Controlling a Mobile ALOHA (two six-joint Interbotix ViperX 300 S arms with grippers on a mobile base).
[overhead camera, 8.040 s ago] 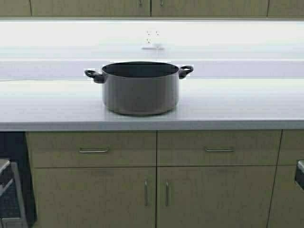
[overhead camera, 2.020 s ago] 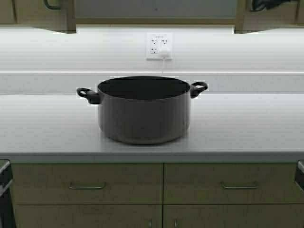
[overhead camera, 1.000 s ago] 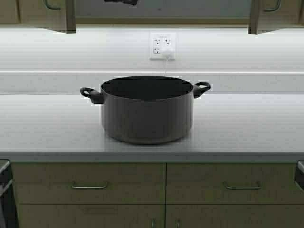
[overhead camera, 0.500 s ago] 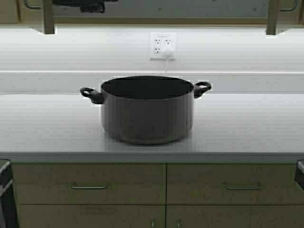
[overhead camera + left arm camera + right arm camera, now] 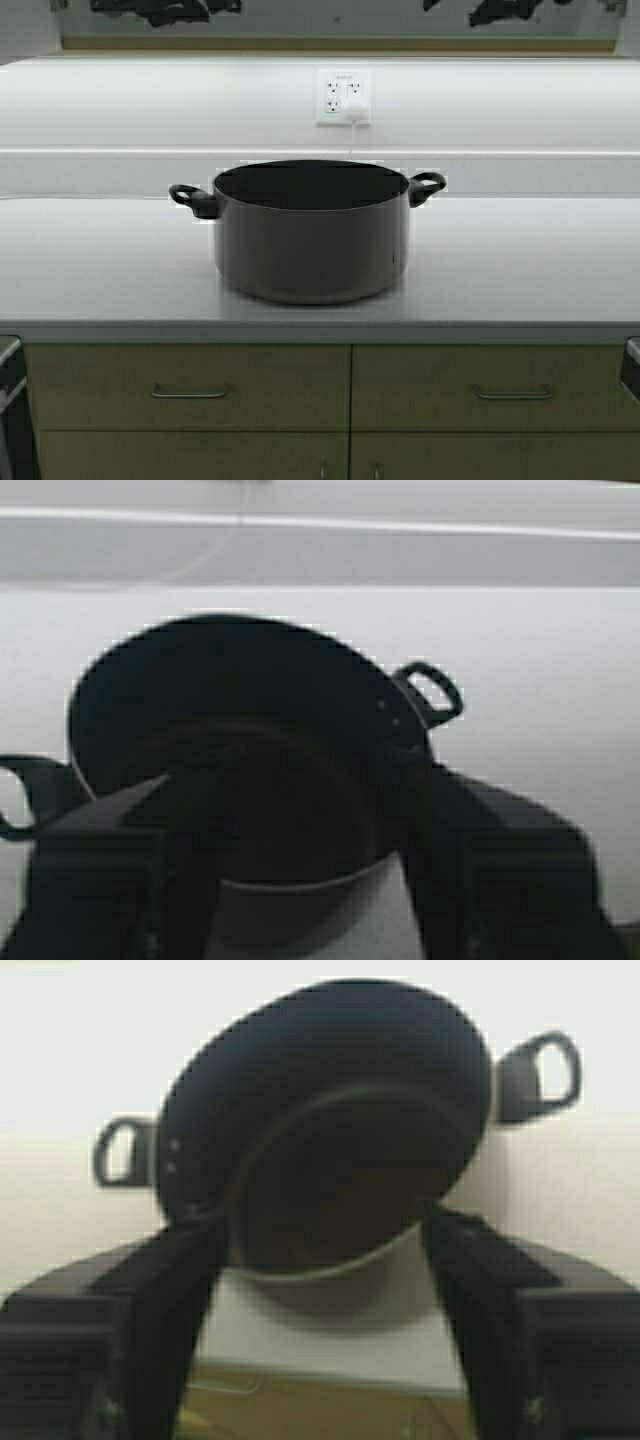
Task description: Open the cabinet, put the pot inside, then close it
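The dark grey pot [image 5: 310, 235] with two black loop handles stands upright in the middle of the white counter [image 5: 520, 270]. The cabinet [image 5: 330, 22] is above it at the frame's top; its grey interior shows and its doors are swung open, still showing at the top corners. My left gripper [image 5: 165, 10] and right gripper [image 5: 500, 10] are dark shapes high up in front of that opening. In the left wrist view the left gripper [image 5: 300, 890] is open above the pot [image 5: 250, 740]. In the right wrist view the right gripper [image 5: 320, 1330] is open above the pot [image 5: 330, 1140]. Both are empty.
A white wall outlet [image 5: 343, 97] with a plug sits behind the pot. Below the counter are two drawer fronts with horizontal pulls [image 5: 190, 392] [image 5: 512, 393], and lower door handles [image 5: 323, 470] at the bottom edge. A dark appliance [image 5: 8, 410] is at lower left.
The upper cabinet doors have swung wider and still show at both top corners. The right gripper has come into view at the top. The pot has not moved.
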